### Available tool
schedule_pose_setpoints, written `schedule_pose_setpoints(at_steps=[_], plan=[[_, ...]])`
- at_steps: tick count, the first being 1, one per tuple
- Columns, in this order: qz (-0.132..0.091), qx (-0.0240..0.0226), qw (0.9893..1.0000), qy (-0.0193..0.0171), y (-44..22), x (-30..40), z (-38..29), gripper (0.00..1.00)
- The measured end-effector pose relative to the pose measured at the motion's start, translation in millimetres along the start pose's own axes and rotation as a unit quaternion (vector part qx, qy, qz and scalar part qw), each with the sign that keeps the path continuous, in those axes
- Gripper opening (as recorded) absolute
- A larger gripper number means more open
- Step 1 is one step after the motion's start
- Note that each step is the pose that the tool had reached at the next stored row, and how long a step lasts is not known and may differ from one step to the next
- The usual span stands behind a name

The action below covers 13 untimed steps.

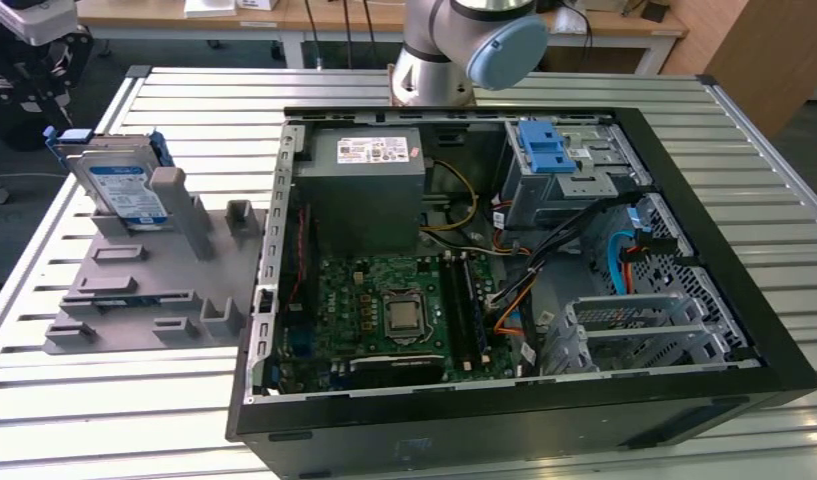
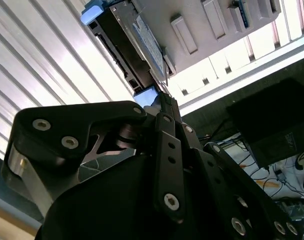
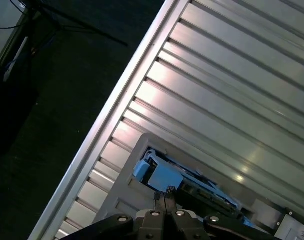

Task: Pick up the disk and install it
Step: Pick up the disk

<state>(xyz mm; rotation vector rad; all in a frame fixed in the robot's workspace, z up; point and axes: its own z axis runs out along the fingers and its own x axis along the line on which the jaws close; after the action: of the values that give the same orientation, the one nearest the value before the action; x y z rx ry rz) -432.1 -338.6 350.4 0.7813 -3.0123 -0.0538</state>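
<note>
disk (image 1: 125, 190) upright in grey holder (image 1: 128, 300), white-and-blue label — print unreadable, gripper (image 3: 164, 193) closed on nothing, near its blue rail

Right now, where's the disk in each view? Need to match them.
Exterior view: disk upright in the grey holder, on the exterior view's left of the computer case.
Second wrist view: edge-on, just beyond the gripper.
First wrist view: beyond the gripper, blue end nearest.
Shared landmark: the grey holder.
</note>
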Motion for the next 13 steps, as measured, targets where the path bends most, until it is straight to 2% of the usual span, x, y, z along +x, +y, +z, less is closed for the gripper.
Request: schedule_pose_setpoints(at_steps=[7,13], plan=[[-0.026,-0.0004,0.9997,-0.0009,0.1,0.0,0.0,0.11],[-0.049,-0.0011,0.9988,-0.0009,0.0,0.0,0.0,0.11]])
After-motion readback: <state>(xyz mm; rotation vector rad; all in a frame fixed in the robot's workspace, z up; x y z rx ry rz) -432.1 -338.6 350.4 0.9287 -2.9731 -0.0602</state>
